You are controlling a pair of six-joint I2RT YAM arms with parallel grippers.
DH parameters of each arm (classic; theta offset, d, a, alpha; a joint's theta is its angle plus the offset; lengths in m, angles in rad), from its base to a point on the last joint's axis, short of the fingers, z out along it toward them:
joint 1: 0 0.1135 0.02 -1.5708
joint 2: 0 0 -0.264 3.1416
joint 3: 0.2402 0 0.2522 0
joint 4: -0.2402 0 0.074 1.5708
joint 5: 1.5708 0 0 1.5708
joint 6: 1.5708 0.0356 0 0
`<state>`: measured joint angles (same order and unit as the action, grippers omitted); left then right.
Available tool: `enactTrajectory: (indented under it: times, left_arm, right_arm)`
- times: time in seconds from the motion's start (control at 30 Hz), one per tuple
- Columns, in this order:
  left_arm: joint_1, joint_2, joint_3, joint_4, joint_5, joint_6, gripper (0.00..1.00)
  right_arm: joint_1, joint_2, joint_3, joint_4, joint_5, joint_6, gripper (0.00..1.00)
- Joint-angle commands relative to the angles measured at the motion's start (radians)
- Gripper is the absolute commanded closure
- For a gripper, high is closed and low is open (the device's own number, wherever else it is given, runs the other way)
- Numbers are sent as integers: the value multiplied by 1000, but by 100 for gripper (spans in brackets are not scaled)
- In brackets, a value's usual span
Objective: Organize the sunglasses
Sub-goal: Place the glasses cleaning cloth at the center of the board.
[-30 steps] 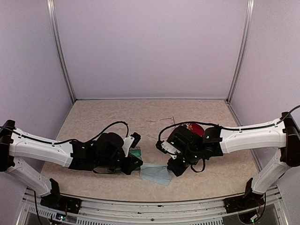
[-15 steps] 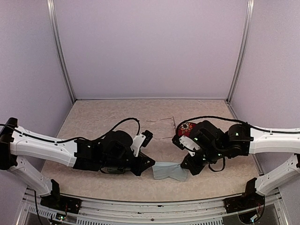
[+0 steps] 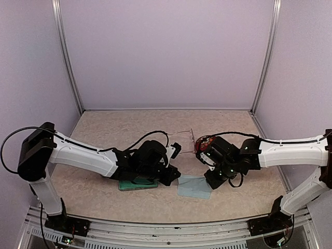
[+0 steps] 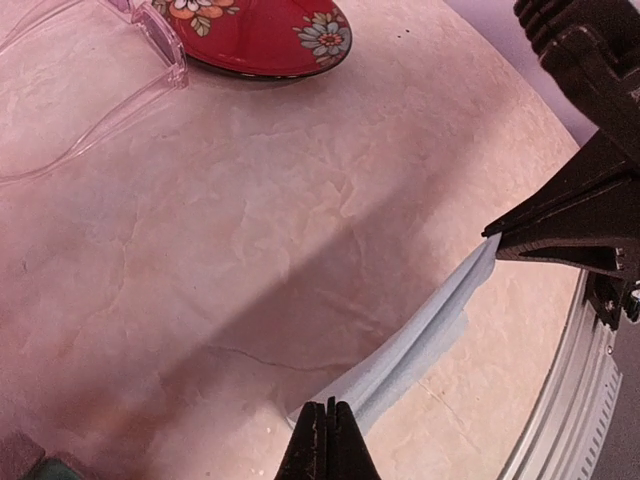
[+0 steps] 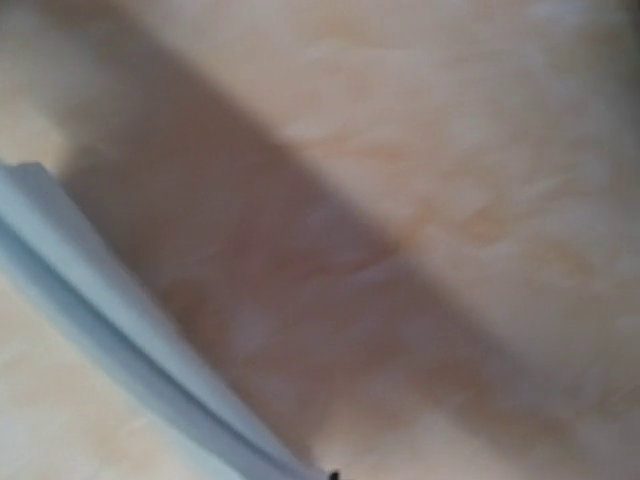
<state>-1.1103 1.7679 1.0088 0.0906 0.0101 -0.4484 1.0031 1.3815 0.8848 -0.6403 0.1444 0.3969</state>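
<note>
A pale clear-pink pair of sunglasses [image 3: 182,136] lies unfolded at the middle of the table, its frame corner [image 4: 160,45] at the top left of the left wrist view. A light-blue cloth [image 3: 194,185] hangs stretched between both grippers just above the table. My left gripper [image 4: 326,420] is shut on the cloth's [image 4: 430,325] left corner. My right gripper [image 4: 490,237] is shut on the opposite corner. From above, the left gripper [image 3: 176,180] and right gripper [image 3: 210,182] stand a cloth's width apart. The right wrist view is blurred and shows mostly the table top, with a strip of the cloth [image 5: 100,310] at the left.
A red flowered oval case [image 3: 205,141] lies just behind the right gripper, next to the sunglasses. A green case [image 3: 137,184] sits under the left forearm. The table's metal front edge [image 4: 570,400] runs close to the cloth.
Both grippers have carried the cloth to the right. The left arm reached further in, and the green case now shows beneath it.
</note>
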Motion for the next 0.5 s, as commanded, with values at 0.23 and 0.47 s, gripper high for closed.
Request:
enactTrajectory:
  times: [0.23, 0.47]
  left_arm:
    - [77, 193, 154, 65, 6, 52, 100]
    - [79, 205, 164, 53, -74, 56, 67]
  right_arm:
    - [-110, 207, 31, 79, 140, -137, 99]
    - [-125, 195, 27, 89, 162, -100, 67]
